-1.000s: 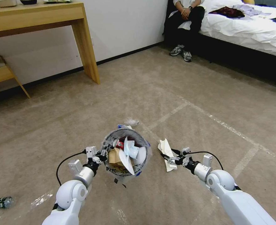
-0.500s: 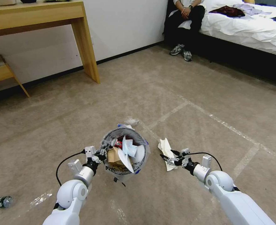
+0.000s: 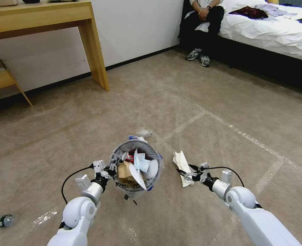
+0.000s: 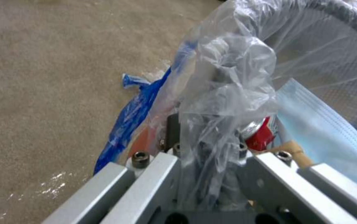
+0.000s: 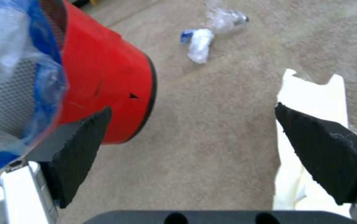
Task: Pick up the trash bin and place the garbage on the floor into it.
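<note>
The trash bin [image 3: 137, 167] is held up by its rim near the lower middle of the head view. The left gripper [image 3: 110, 168] is clamped on the rim and its plastic bag [image 4: 224, 93]. The bin is already quite full: a red can [image 4: 261, 137], a brown paper bag [image 3: 125, 171] and a blue mask [image 4: 323, 124] are seen inside.

Since a second ago the bin has been kept in nearly the same place. The right gripper [image 3: 185, 173] has been moved only a tiny bit and is kept wide apart, low over the white paper [image 3: 182, 164] lying on the floor [image 3: 209, 130] just right of the bin. One black pad [image 5: 323, 149] is seen above the paper.

So the paper is probably being lined up for a grab. It has not been picked up yet. A small bottle [image 3: 2, 221] is left at the lower left edge, and more litter [image 5: 199, 43] lies beyond the bin.
</note>
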`<state>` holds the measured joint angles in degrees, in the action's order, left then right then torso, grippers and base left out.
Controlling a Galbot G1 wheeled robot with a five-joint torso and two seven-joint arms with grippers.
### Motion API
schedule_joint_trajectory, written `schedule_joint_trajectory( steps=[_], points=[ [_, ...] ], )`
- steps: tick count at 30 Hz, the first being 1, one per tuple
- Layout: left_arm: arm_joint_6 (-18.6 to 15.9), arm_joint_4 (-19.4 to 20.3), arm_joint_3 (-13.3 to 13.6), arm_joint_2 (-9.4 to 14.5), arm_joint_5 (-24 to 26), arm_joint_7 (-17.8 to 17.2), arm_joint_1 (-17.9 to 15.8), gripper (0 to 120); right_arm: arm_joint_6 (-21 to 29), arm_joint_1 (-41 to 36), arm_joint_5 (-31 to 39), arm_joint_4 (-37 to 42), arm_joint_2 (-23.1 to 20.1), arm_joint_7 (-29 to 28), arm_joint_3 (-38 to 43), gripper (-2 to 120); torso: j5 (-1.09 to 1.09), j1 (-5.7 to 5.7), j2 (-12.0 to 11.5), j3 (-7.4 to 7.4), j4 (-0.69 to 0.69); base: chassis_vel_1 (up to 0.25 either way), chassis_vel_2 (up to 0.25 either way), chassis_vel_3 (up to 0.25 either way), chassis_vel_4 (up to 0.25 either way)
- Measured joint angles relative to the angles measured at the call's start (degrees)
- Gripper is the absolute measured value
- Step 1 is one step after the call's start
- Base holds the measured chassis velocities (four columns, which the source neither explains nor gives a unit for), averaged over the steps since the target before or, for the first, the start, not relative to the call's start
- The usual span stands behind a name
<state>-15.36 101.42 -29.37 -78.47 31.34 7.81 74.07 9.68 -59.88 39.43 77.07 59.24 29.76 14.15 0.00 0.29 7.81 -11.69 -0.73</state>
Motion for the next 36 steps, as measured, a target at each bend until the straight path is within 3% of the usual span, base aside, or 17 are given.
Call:
schedule_joint_trajectory(
  steps=[17,36],
  points=[
    [0.2,-0.2,-0.5,-0.3,-0.1,0.0,0.2,1,3.2,6.5,-3.6,-9.6,3.9,-6.0,-5.0,100,0.0,0.03,0.0,-0.02,0.0,0.0,0.0,0.0,0.0],
    [0.2,0.2,-0.8,-1.0,-0.1,0.3,0.3,1,3.5,14.1,-6.6,-21.7,10.1,-7.1,-8.4,100,0.0,0.04,0.1,-0.04,-0.01,0.0,0.0,0.0,0.0]
  ],
)
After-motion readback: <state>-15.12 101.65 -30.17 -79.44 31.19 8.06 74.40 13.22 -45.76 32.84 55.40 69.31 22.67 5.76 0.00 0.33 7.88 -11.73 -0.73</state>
